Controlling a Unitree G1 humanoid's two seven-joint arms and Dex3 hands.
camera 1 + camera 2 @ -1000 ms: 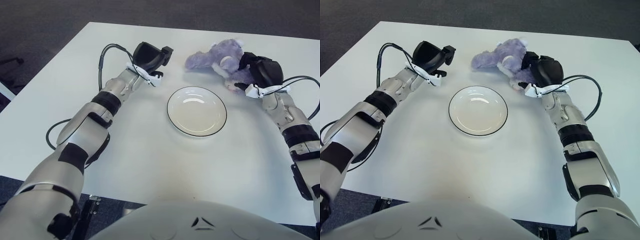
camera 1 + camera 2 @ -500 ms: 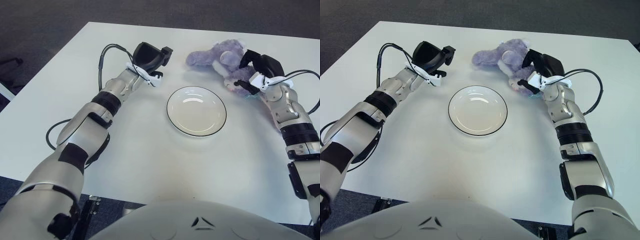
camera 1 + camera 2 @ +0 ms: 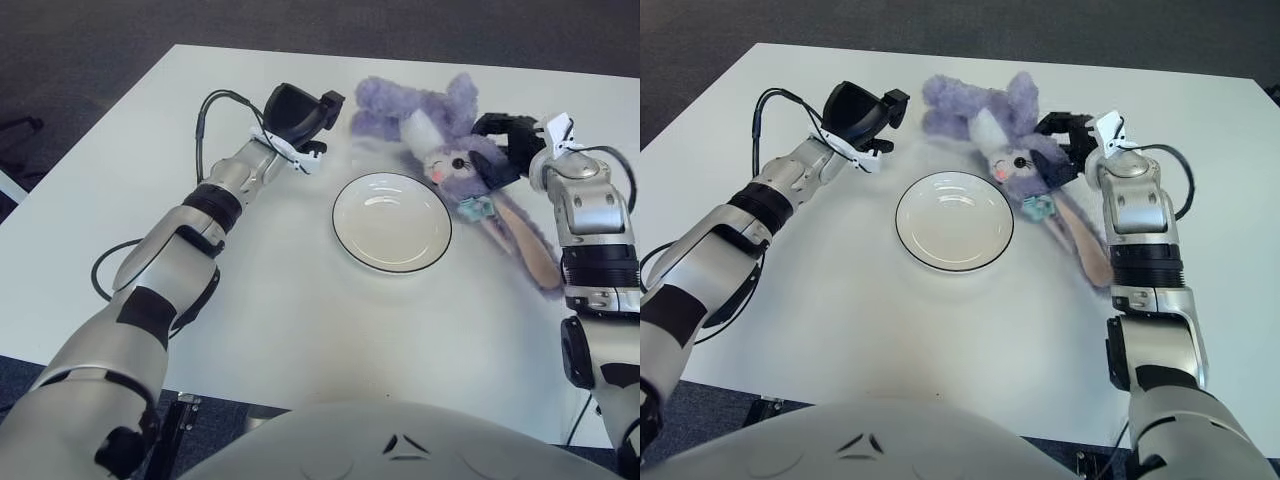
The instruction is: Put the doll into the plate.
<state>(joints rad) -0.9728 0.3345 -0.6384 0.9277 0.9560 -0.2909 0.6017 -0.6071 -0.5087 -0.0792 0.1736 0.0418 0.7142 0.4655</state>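
One purple doll (image 3: 440, 140) lies right of the plate (image 3: 392, 222), gripped by the right hand (image 3: 512, 150); left hand (image 3: 300, 118) curled, empty, far left.

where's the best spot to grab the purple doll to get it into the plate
Probably its head and upper body, coming from the robot's right, where the right hand already closes on the doll. That is the bulkiest part; the long ears trailing toward the robot look floppy. The plate sits just left. The left hand shows farther left.
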